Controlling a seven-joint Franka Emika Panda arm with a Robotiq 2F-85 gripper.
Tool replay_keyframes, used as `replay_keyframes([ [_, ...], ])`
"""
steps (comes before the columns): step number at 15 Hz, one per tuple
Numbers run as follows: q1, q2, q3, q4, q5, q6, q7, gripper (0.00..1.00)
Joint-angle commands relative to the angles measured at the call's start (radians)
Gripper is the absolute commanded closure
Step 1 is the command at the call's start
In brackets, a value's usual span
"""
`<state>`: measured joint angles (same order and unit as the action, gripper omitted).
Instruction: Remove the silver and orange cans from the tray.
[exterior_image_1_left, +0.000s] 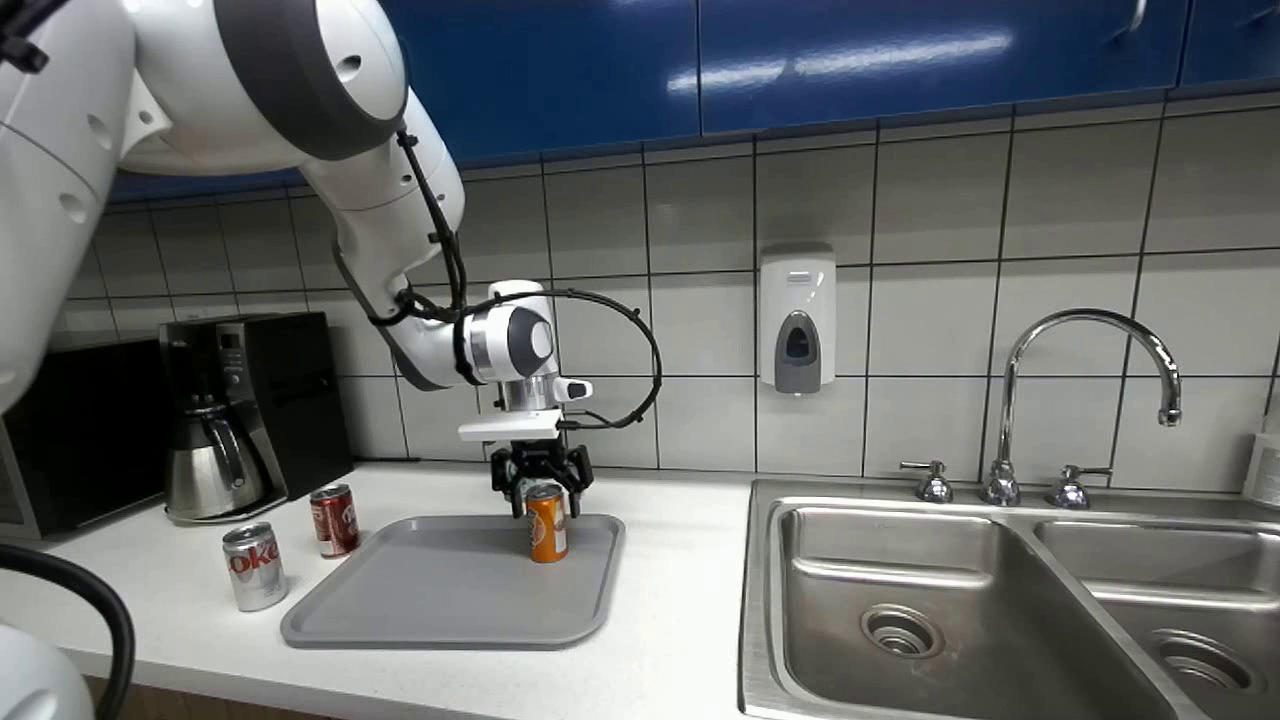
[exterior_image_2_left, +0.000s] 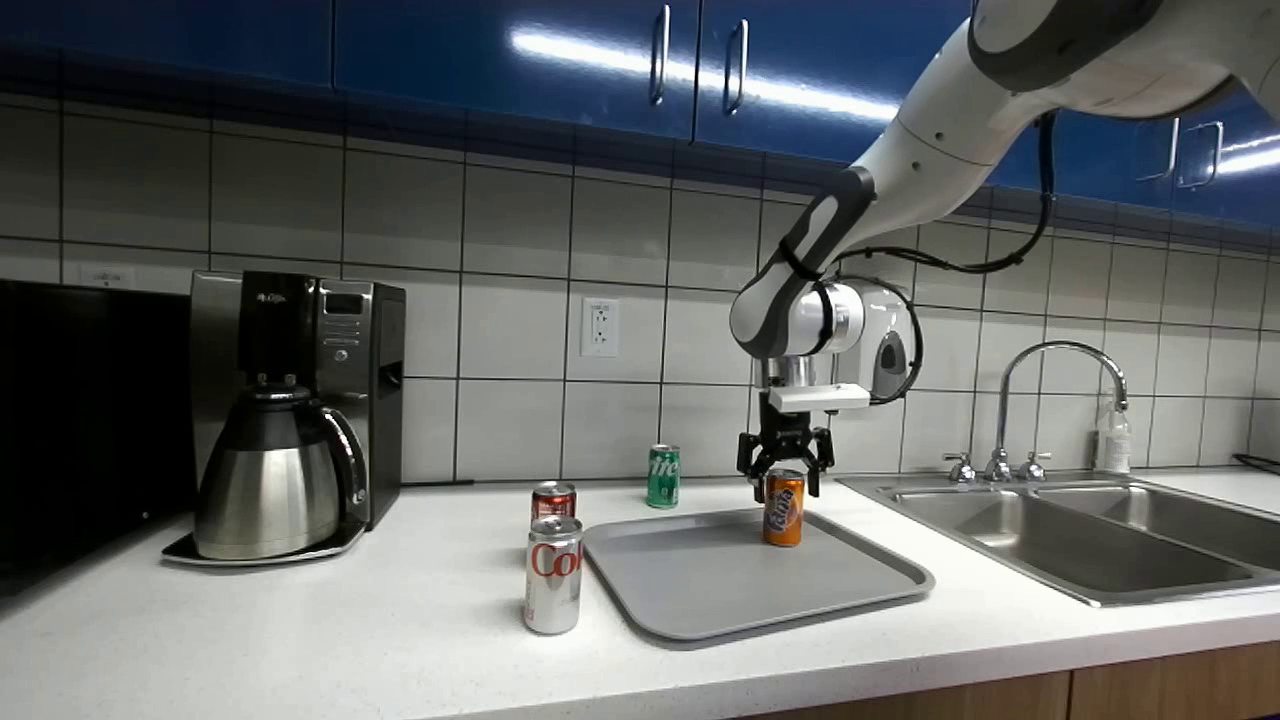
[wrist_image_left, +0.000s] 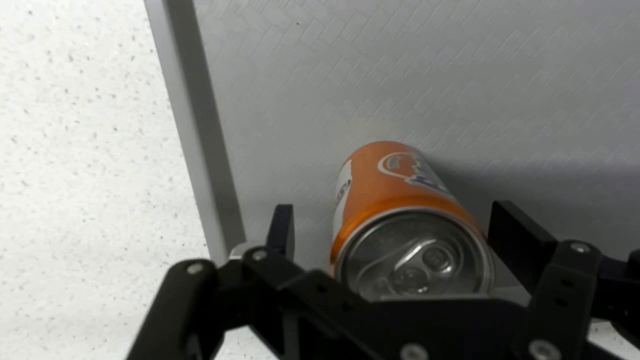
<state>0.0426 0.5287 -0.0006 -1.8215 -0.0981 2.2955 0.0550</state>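
One gray tray (exterior_image_2_left: 700, 580) lies on the counter (exterior_image_2_left: 350, 640); just beside it stand a silver Diet Coke can (exterior_image_2_left: 553, 590) and, behind that, a red Coke can (exterior_image_1_left: 335, 521). On the tray's farther half, the orange Fanta can (exterior_image_2_left: 783, 512) stands upright, the gripper (exterior_image_2_left: 786, 488) spread wide around its top, one finger (wrist_image_left: 282, 230) clearly apart from it, nothing clamped. Farther back stands a green Sprite can (exterior_image_2_left: 664, 477).

On my feed the white, speckled bench (exterior_image_2_left: 400, 640) carries a grey tray (exterior_image_1_left: 430, 590), lying flat. Near it I see a silver can (exterior_image_1_left: 254, 568), a red can (exterior_image_1_left: 335, 521) and a green can (exterior_image_2_left: 663, 477), all upright. A coffee maker (exterior_image_2_left: 345, 380) stands farther off, and a sink (exterior_image_1_left: 762, 600) is set into the bench.
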Motion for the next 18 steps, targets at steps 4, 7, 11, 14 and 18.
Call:
replay_keyframes([
  [4, -0.001, 0.001, 0.006, 0.021, 0.012, -0.035, -0.022, 0.49],
  [7, -0.008, -0.012, 0.014, 0.008, 0.021, -0.031, -0.039, 0.62],
  [11, -0.012, -0.068, 0.017, -0.028, 0.017, -0.034, -0.070, 0.62],
  [14, -0.024, -0.109, 0.008, -0.038, 0.011, -0.056, -0.097, 0.62],
  [18, -0.061, -0.172, -0.014, -0.075, 0.020, -0.054, -0.121, 0.62],
])
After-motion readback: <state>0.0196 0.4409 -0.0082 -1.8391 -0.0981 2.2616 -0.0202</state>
